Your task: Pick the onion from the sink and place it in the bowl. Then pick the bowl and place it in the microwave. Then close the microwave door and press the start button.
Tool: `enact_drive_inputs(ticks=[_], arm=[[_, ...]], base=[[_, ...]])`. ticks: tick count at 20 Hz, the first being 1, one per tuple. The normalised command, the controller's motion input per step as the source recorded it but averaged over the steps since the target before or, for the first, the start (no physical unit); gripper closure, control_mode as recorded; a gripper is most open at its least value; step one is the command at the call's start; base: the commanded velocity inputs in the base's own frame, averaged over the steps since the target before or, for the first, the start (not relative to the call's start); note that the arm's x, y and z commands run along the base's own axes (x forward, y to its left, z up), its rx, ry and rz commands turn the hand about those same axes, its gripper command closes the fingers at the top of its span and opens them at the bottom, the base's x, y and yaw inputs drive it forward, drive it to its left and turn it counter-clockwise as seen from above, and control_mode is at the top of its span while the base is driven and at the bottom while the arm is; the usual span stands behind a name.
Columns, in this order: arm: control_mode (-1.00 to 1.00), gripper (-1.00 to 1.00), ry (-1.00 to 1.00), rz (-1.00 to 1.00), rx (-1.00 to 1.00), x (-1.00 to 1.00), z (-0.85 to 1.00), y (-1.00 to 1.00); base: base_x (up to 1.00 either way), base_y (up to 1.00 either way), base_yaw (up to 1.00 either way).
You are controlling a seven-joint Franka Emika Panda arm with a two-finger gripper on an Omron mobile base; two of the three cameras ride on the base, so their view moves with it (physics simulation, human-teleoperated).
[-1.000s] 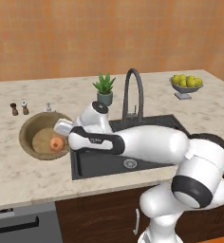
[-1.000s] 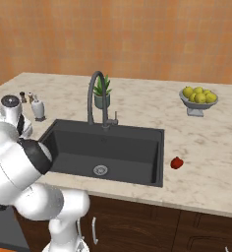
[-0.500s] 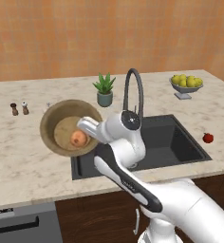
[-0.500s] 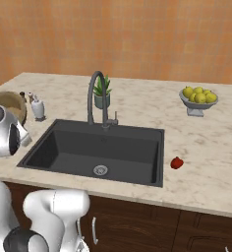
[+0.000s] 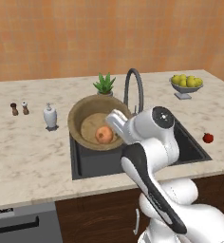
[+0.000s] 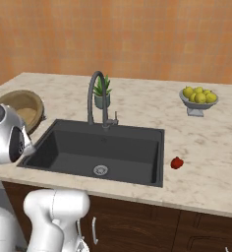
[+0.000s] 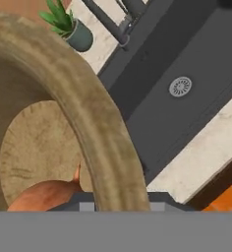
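The wooden bowl hangs tilted above the left part of the black sink, with the orange-tan onion lying inside it. My gripper is shut on the bowl's right rim. In the right base view the bowl floats at the sink's left edge, behind my arm. The hand view runs along the thick rim of the bowl, with the onion low inside and the sink drain beyond. The microwave and its door are out of view.
The arched faucet and a potted plant stand just behind the bowl. A soap dispenser and two shakers sit to the left. A fruit bowl and a small red fruit lie right of the sink.
The bowl, with the onion in it, has risen off the counter left of the sink and swung right, over the basin. The arm has folded back with it.
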Motion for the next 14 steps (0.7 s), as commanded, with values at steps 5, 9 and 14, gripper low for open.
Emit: enact_drive_inputs(ticks=[5,9,14], arm=[[-1.0,1.0,0.2,-0.17,0.17,-0.52,0.57,-0.6],[-1.0,1.0,0.09,-0.16,0.14,-0.69,0.49,-0.51],[-1.0,1.0,0.12,-0.15,0.06,-0.38,0.21,-0.38]], base=[[0.0,0.0,0.0],[0.0,0.0,0.0],[0.0,0.0,0.0]])
